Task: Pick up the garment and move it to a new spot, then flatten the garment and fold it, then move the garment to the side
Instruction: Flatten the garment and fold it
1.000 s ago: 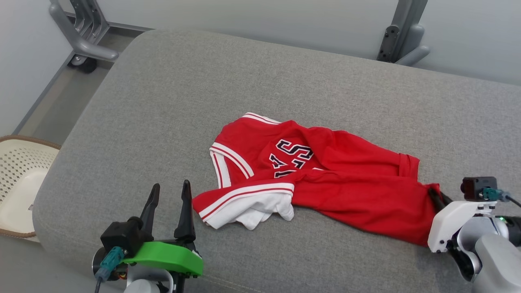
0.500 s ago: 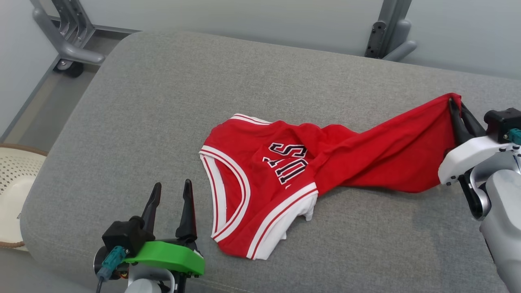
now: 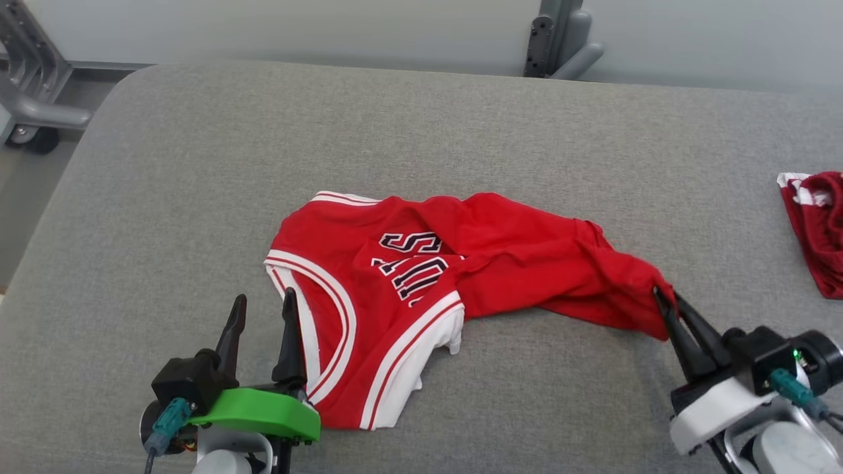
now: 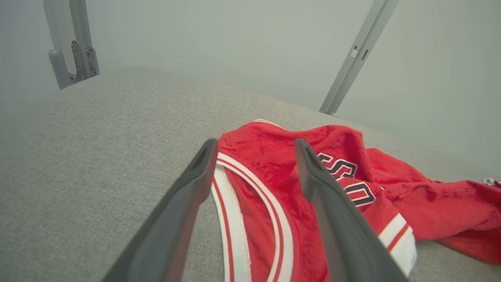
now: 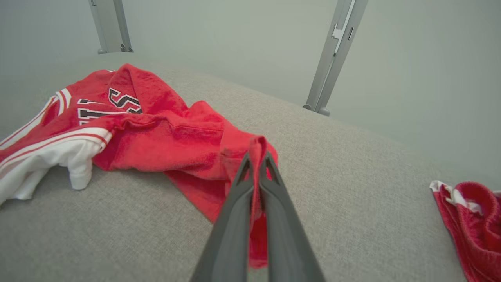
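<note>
A red basketball jersey (image 3: 395, 263) with white-and-red striped trim and dark block lettering lies rumpled near the middle of a wide grey fabric cushion (image 3: 461, 131). Its striped armhole end spreads toward the robot's left, with a white inner layer showing at the near edge. The rest of the cloth trails in a twisted fold toward the robot's right. The right gripper (image 3: 664, 294) has its two dark fingers pressed together on the far right tip of the jersey, pinching a small bunch of red cloth. In the right wrist view, that cloth stands up between the fingertips and also hangs down between the fingers. The left gripper (image 3: 264, 297) sits at the near left of the cushion with its fingers spread apart and holding nothing, pointing at the striped armhole trim. In the head view its right finger overlaps the edge of that trim, but whether it touches the cloth cannot be told. A second red garment (image 3: 816, 224) with white trim lies crumpled at the cushion's far right edge, well apart from the jersey. Behind the cushion, a grey metal post (image 3: 560, 36) stands against a pale wall (image 3: 329, 26). A grey wheeled frame (image 3: 29, 112) stands on the floor to the left.
</note>
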Controlling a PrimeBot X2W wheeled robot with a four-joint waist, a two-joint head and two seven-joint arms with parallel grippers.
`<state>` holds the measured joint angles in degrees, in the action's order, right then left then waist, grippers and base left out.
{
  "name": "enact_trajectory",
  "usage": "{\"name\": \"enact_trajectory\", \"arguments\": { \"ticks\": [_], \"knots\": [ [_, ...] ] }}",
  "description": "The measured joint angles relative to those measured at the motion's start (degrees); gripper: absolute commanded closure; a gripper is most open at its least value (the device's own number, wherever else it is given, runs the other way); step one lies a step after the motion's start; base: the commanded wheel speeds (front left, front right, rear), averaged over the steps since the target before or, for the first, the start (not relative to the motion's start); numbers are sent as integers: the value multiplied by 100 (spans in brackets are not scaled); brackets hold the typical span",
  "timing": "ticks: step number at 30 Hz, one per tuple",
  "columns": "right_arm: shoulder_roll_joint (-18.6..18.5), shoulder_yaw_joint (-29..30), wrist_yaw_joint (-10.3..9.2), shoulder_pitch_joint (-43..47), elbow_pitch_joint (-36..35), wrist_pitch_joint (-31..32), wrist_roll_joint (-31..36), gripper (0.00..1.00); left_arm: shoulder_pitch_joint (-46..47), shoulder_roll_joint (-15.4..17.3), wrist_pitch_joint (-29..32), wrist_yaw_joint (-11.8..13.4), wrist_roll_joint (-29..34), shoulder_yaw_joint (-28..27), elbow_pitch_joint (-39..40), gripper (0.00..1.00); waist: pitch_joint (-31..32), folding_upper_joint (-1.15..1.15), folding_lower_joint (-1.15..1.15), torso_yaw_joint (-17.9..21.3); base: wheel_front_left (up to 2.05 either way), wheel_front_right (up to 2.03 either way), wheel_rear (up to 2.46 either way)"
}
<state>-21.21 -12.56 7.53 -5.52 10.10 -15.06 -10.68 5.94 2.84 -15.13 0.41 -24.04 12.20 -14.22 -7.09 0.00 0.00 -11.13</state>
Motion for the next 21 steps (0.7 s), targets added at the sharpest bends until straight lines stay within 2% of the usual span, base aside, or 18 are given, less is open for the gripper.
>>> {"name": "enact_trajectory", "arguments": {
  "ticks": [4,6,7,10,13,14,15,16,21],
  "knots": [
    [-10,-281,0,419,-288,0,130,100,1,0,1,-14,34,-60,-20,0,2,0,0,213,0,0,0],
    [-56,-432,0,517,-365,0,196,76,2,-1,1,-24,44,-80,-44,0,4,0,0,311,0,0,0],
    [-96,-510,0,569,-377,0,230,71,1,0,0,-36,48,-90,-58,0,7,0,0,359,0,0,0],
    [-231,-723,0,712,-294,0,393,69,2,-2,0,-51,53,-121,-97,0,21,0,0,481,0,0,0],
    [-356,-861,0,814,-107,0,478,61,2,-1,1,-68,100,-143,-119,0,45,0,0,574,0,0,0],
    [-380,-869,0,851,-22,0,480,51,2,-2,0,-76,101,-159,-132,0,54,0,0,599,0,0,0],
    [-416,-884,0,891,19,0,494,32,2,-1,0,-83,104,-175,-144,0,64,0,0,622,0,0,0],
    [-403,-798,0,950,40,0,454,0,1,-3,0,-89,107,-194,-159,0,80,0,0,662,0,0,0],
    [-345,-485,0,1127,-296,0,159,0,7,-2,0,-93,142,-286,-272,0,123,0,0,759,0,0,0]
  ]
}}
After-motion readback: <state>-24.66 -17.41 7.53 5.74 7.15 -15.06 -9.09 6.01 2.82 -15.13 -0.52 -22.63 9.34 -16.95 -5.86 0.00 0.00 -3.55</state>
